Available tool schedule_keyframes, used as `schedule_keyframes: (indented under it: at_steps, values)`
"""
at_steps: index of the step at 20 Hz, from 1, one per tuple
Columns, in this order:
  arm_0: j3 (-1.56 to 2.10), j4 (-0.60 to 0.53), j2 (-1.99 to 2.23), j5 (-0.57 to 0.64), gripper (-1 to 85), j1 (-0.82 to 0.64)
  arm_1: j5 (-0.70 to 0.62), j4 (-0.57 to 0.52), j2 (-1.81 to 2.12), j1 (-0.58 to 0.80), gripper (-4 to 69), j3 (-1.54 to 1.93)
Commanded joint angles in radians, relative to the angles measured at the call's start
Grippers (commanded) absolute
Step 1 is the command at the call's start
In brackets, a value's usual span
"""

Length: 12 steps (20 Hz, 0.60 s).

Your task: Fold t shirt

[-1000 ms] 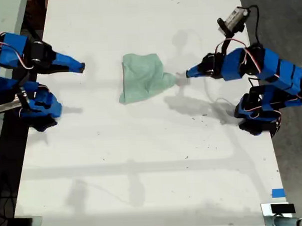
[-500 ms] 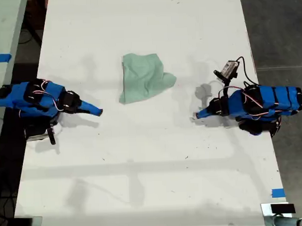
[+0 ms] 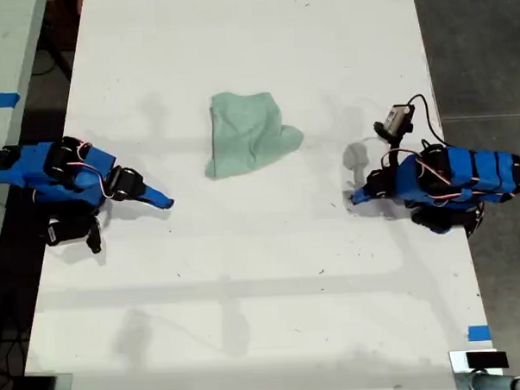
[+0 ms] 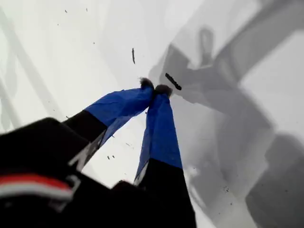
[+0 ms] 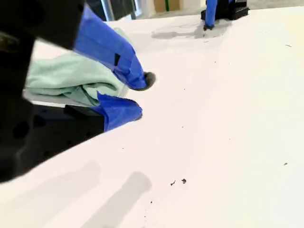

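My first gripper [image 4: 156,88] has its jaws pressed together, the dark tips meeting on nothing, just above the white table [image 3: 247,290], with only grey shadows and a few dark specks ahead of it. In the exterior view it [image 3: 355,198] sits at that view's right, and the t shirt [image 3: 249,133] lies well apart from it, out ahead and off to one side. My second gripper [image 5: 137,97] has its blue jaws a little spread, a small gap between the tips, empty and low over the table. Just beyond it lies the t shirt [image 5: 71,76], a rumpled mint-green heap, near but not touched. Far past that, my first arm [image 5: 211,12] stands at the table's other end.
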Motion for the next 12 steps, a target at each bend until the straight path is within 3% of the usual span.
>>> schedule_keyframes:
  at_steps: [1,12]
  values:
    - [-0.014,0.002,0.006,0.009,6.6,0.020,-0.021,0.003,0.011,0.012,1.5,0.015]
    - [-0.014,0.002,0.006,0.009,6.7,0.014,-0.023,0.003,0.011,0.012,1.5,0.017]
